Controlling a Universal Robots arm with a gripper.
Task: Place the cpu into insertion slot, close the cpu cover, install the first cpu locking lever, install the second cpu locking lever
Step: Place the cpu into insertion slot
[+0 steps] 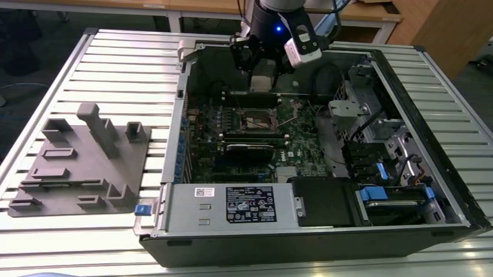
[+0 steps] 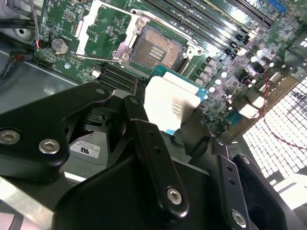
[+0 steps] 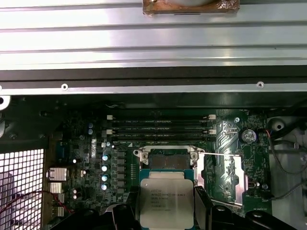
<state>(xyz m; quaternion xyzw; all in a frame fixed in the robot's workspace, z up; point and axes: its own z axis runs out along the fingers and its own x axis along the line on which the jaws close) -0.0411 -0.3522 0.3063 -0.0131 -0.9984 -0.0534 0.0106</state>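
Silvery-grey metal tops the square, green-edged cpu (image 3: 166, 201), clamped in the black tool (image 3: 166, 214) near the open insertion slot (image 3: 168, 160).

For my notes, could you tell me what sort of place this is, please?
Probably a robotics lab bench: an open computer case on a slatted metal table, the gripper holding the cpu over its motherboard.

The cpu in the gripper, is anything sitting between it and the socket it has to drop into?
Nothing visible does. The gripper holds the cpu above the board, and the socket lies bare in both wrist views, with the cpu cover swung open to one side.
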